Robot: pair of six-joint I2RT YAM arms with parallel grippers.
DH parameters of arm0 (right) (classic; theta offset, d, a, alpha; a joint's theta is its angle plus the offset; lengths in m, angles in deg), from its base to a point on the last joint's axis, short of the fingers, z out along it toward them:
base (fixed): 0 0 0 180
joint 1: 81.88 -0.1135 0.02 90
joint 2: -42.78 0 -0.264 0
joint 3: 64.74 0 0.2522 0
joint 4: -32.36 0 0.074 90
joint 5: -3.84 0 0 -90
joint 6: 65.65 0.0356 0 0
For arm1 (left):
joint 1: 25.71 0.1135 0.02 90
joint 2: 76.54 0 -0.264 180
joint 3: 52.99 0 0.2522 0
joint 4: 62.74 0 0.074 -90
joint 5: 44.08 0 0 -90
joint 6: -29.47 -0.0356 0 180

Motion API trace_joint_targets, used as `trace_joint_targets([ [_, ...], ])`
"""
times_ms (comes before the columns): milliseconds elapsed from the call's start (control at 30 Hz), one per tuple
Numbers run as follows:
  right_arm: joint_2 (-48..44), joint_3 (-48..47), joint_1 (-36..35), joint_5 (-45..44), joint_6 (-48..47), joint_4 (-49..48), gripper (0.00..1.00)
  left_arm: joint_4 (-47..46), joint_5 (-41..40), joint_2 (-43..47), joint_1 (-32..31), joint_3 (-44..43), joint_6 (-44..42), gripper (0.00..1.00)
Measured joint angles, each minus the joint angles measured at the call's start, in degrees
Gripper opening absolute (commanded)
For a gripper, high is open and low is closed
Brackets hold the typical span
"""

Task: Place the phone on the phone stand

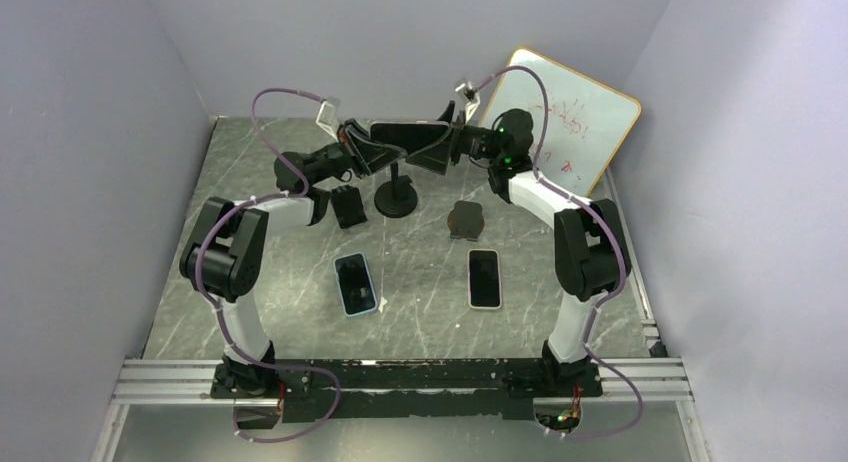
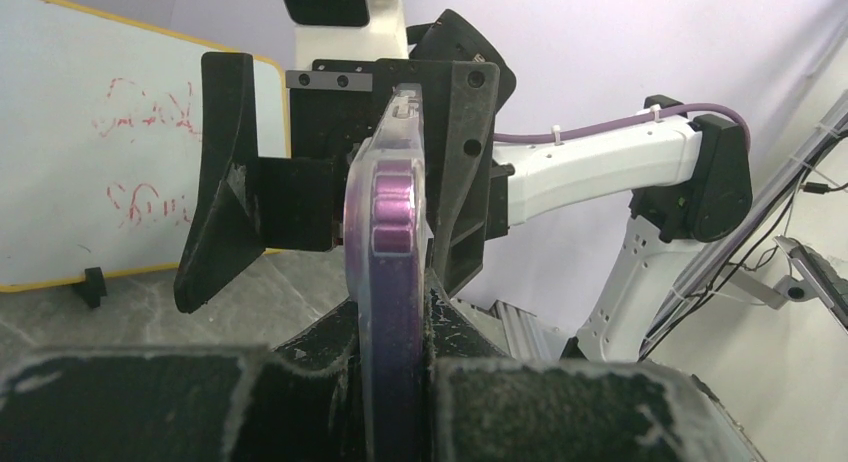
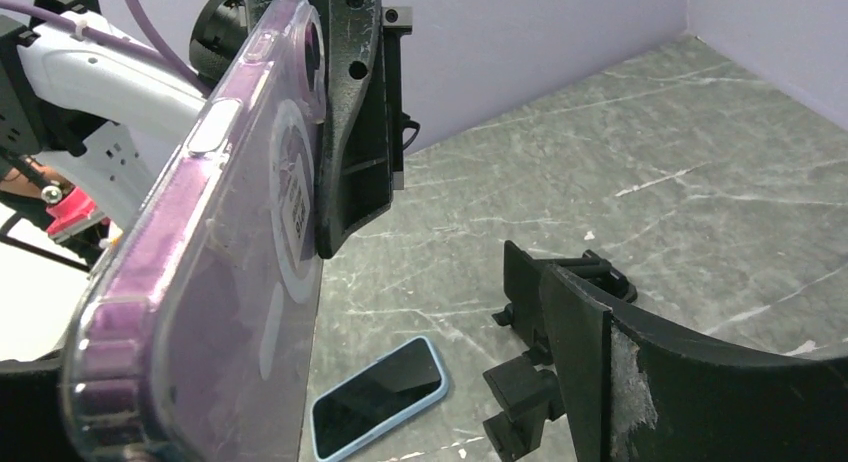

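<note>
Jaws of the left gripper (image 1: 368, 148) are seen pressed onto one end of the phone (image 1: 410, 134), whose purple-cased edge is pinched between the pads in the left wrist view. The phone is held in the air over the far middle of the table (image 1: 300, 322), its long axis laid roughly level from left to right, spanning the gap between the two arms. Just beneath it, slightly toward the near side, the phone stand (image 1: 396, 196) is found, with a round base and an upright stem. Its head is hidden by the phone and grippers, so contact there cannot be told. At the other end, the right gripper (image 1: 447, 144) is set with its jaws spread. One finger lies against or just beside the phone, while the other finger (image 3: 640, 382) stands well apart from it. The hold is therefore judged to be carried by the left arm alone, and the coming move is judged to turn on the open right gripper backing away to the right, while the left gripper keeps the phone where it is
</note>
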State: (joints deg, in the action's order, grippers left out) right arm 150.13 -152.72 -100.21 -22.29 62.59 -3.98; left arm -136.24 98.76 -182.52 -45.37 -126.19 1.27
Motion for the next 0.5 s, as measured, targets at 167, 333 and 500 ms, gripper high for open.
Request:
trace_joint_targets([
  [167, -0.4, 1.1, 0.6, -0.4, 2.1, -2.2, 1.00, 0.0, 0.4, 0.0, -0.1, -0.1, 0.1, 0.05],
  [333, -0.1, 3.5, 2.7, -0.4, 14.4, -17.2, 1.00, 0.0, 0.7, 0.0, -0.1, -0.1, 0.2, 0.05],
  [500, 6.6, -2.1, 5.6, -1.0, 40.9, -34.5, 1.00, 0.0, 1.1, 0.0, -0.1, -0.1, 0.4, 0.05],
])
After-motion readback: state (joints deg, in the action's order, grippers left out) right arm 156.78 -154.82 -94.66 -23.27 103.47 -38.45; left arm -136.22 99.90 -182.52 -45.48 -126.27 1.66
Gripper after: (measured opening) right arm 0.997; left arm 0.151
